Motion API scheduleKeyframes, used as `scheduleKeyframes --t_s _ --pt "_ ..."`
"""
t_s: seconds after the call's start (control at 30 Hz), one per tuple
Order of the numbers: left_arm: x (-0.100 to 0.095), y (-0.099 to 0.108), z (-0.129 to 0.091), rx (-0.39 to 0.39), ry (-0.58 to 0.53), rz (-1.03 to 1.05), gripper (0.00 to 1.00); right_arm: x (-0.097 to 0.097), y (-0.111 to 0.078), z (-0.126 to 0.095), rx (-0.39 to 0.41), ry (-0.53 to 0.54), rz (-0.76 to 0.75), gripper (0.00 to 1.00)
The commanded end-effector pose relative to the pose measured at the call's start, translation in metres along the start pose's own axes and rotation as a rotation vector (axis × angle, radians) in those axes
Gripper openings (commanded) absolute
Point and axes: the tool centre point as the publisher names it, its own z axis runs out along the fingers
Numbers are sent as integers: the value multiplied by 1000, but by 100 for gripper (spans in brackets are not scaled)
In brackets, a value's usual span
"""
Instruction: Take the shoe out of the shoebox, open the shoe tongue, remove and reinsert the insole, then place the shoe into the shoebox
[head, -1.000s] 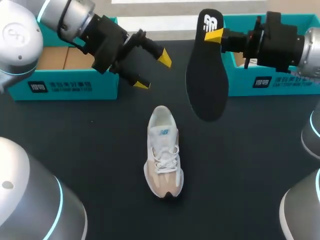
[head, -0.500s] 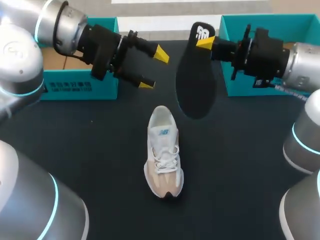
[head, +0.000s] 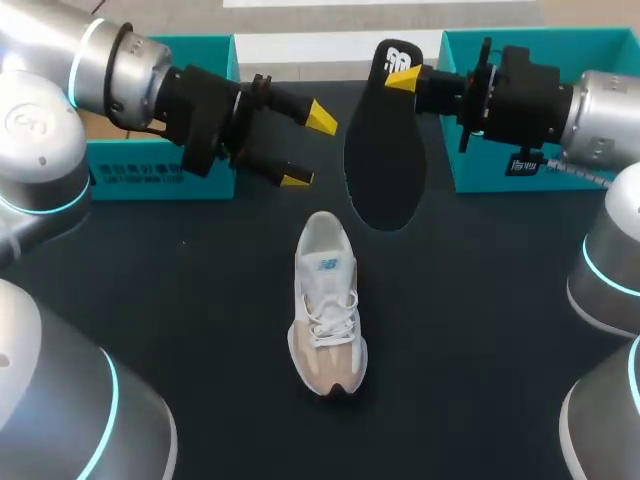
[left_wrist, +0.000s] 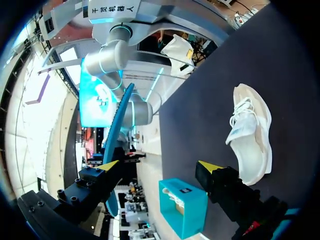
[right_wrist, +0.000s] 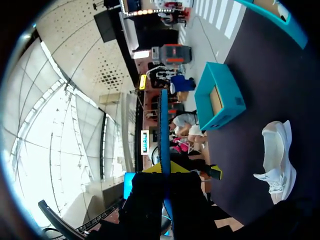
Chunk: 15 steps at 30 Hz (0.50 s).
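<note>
Insole (head: 385, 165) drifted left toward shoe (head: 328, 300), heel pinched in right gripper (head: 401, 78); left gripper (head: 308, 148) splayed, empty; looked light, floppy, so heel hold seemed right

The shoe (head: 328, 305) lies alone at the middle of the table (head: 470, 330); bare dark surface runs from both its sides to the left and right edges; along the far edge stand the left shoebox (head: 160, 172) and the right shoebox (head: 495, 165), a gap between them; the insole (head: 385, 150) hangs in that gap, pinched at its upper end by the right gripper (head: 400, 80); the left gripper (head: 308, 148), fingers apart, hovers just beside it, crowding the shoe's far side.
</note>
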Motion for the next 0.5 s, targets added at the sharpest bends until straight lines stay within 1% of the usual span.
scheduleKeyframes --t_s 0.03,0.07,0.1,0.17,0.37,0.43,0.5 --pt "27 9 7 -5 -181 38 100 -12 -1 2 -32 5 39 0" --pt "28 9 7 6 -202 29 100 -14 -1 1 -36 4 47 0" --pt "31 10 8 -5 -207 27 100 -20 0 0 -35 -5 71 0" --pt "32 9 10 -11 -224 34 100 -25 1 2 -40 -5 101 0" --pt "26 4 12 -24 -230 43 100 -42 6 13 -20 -22 160 0" --pt "25 2 12 -30 -229 53 100 -48 7 19 -5 -55 188 0" --pt "23 -1 11 -34 -230 61 100 -54 8 23 -7 -49 198 0"
